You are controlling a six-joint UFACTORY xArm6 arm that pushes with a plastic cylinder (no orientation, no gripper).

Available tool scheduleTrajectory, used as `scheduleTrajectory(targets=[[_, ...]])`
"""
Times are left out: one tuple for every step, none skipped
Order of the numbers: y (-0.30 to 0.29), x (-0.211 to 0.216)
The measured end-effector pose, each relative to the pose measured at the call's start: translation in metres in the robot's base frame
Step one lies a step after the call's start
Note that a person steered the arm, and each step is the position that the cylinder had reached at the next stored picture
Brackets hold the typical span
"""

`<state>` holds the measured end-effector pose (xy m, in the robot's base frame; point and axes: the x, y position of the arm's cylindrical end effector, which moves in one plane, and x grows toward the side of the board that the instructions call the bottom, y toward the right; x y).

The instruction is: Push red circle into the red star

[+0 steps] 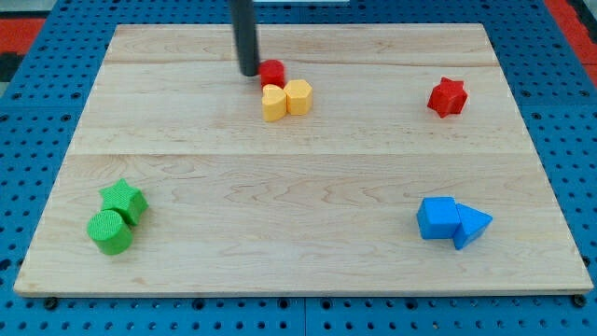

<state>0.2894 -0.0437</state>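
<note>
there are no jaws here, so nothing stands apart, together or clamped: the arm ends in a straight dark rod, and my tip [249, 72] rests on the wooden board [298, 187] near the view's top, left of centre. the red circle [271, 72] sits just beside the tip on the view's right, so close that i cannot tell whether they touch. directly below the red circle lie two yellow blocks side by side and touching: a yellow heart [273, 103] on the left and a yellow hexagon [298, 96] on the right. the red star [447, 96] stands well apart, toward the view's right and slightly lower than the red circle. at the lower left a green star [124, 201] touches a green cylinder [111, 231]. at the lower right a blue cube [437, 218] touches a blue triangle [471, 225].
</note>
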Motion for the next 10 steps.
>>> scheduleTrajectory(targets=[[0.061, -0.004], [0.094, -0.006], [0.077, -0.019], [0.044, -0.019], [0.034, -0.012], [0.034, -0.003], [0.036, 0.005], [0.056, 0.008], [0.082, 0.009], [0.073, 0.009]])
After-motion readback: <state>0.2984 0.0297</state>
